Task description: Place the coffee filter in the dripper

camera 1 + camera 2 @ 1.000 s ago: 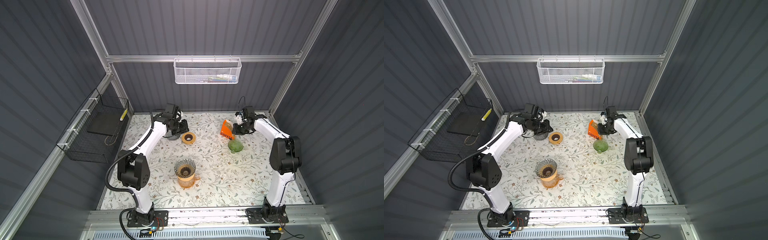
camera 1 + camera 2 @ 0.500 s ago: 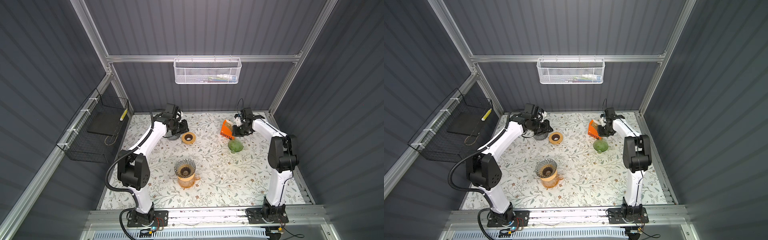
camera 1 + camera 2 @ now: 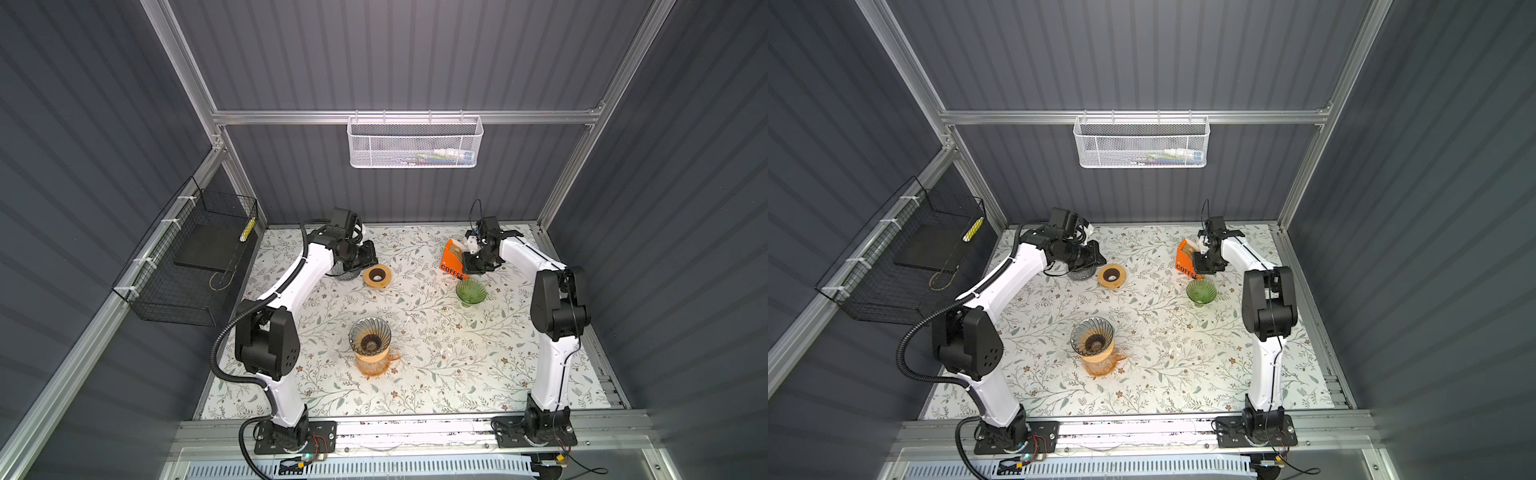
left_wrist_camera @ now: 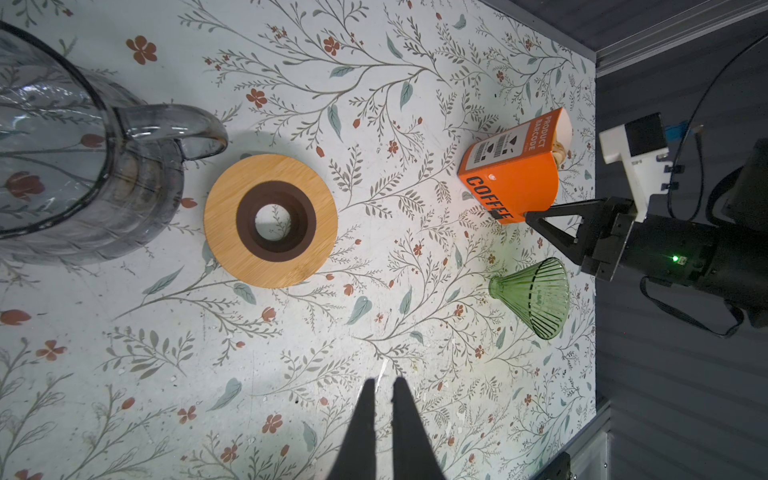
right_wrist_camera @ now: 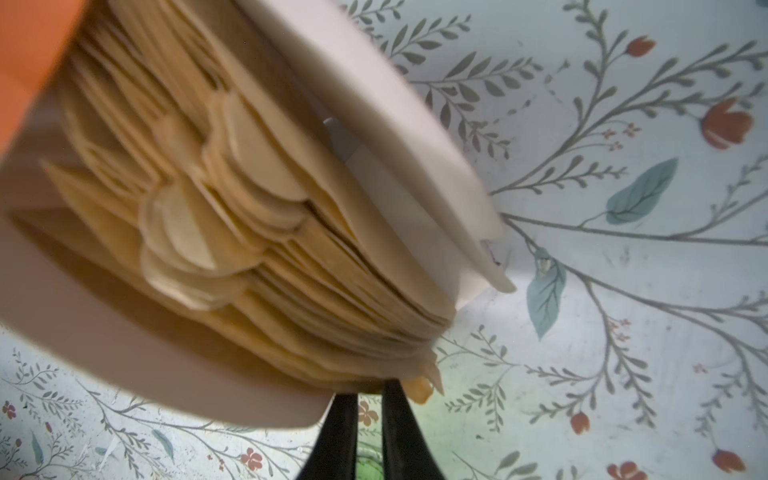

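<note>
At left gripper: nearly closed, empty, unmoved. At right gripper: slightly tighter than a second ago, almost closed against edge of coffee filter stack inside orange box, just beside green dripper. Unclear whether gripping a sheet. Still lowering and closing on the filters; nothing in dripper yet.

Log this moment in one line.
left gripper: shut, empty | right gripper: tips at filters in box, grip unclear | green dripper: empty
</note>
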Controlling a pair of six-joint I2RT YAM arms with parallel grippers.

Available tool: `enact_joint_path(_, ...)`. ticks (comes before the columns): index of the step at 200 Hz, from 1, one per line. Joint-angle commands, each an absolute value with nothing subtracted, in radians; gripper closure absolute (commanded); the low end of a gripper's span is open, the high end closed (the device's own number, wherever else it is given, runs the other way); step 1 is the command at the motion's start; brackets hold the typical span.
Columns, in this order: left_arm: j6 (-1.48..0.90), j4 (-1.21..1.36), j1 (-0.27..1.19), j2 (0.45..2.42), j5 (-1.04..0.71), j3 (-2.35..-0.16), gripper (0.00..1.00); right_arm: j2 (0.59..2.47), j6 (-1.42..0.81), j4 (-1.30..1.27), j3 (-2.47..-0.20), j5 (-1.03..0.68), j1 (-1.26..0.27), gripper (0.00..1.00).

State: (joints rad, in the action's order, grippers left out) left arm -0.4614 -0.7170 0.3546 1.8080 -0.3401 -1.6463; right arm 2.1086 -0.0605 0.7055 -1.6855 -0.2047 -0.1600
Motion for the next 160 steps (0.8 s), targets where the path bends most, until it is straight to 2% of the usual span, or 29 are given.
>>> enact_joint_path(1,-0.439,-0.731,0.36,1.781,-0.343,-1.641,0.88,2.117,-0.046,0.726,-1.713,-0.187,-0.167,0.84)
enact_joint_path(42,-0.436,-0.731,0.36,1.78,-0.343,-1.64,0.88,2.12,-0.046,0.729,-1.721,-0.175,-0.172,0.9)
enact_joint_path(71,-0.434,-0.73,0.359,1.779,-0.344,-1.638,0.88,2.12,-0.048,0.729,-1.724,-0.166,-0.175,1.0)
enact_joint_path(160,-0.43,-0.727,0.36,1.784,-0.355,-1.64,0.88,2.052,-0.035,0.75,-1.692,-0.116,-0.184,1.0)
